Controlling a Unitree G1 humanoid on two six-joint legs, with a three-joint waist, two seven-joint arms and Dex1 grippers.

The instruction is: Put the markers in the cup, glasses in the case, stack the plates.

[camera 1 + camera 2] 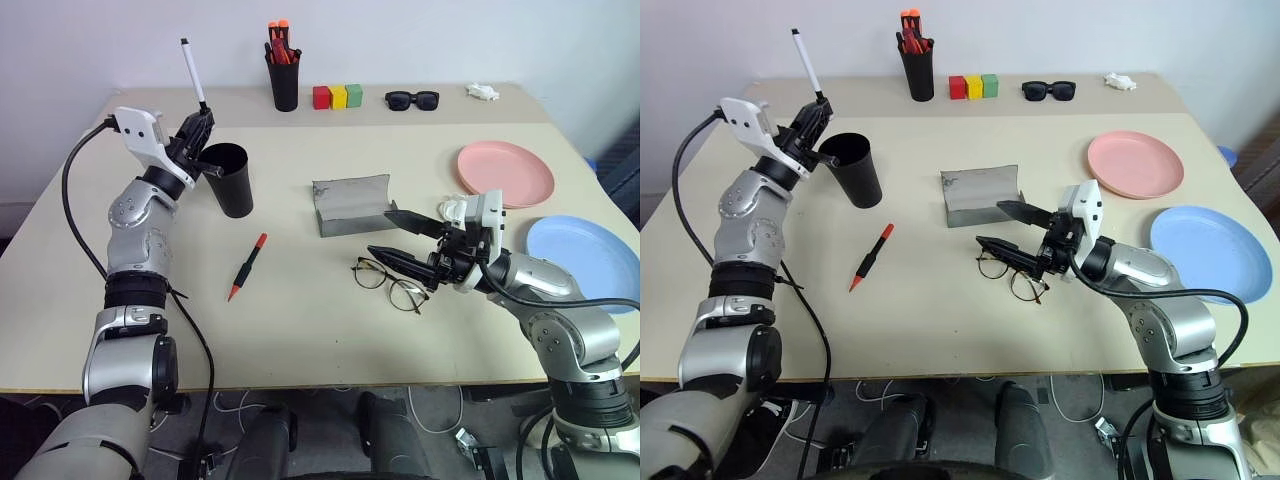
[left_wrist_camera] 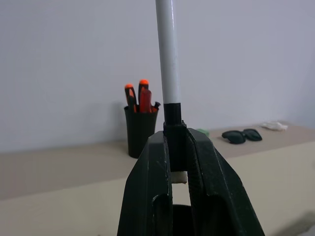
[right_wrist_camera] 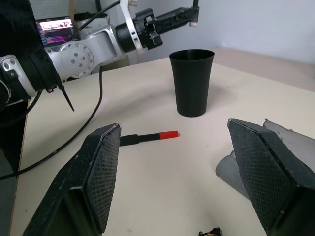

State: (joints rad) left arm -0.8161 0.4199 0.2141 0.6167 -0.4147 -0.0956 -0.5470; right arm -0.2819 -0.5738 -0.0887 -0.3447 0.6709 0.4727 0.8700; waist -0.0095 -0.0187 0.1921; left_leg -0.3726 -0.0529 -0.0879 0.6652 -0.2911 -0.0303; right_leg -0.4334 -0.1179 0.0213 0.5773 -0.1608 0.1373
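The left end effector (image 1: 200,125) is pinching a white marker (image 1: 191,72) by its dark end, long axis upright, just above the rim of the black cup (image 1: 230,180). The right end effector (image 1: 398,238) is standing wide beside the glasses (image 1: 388,281), with the red marker (image 1: 248,266) lying on the surface (image 1: 300,330).

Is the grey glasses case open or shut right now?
Open. The grey case lies with its lid folded back and its hollow inside showing; the glasses lie on the table in front of it.
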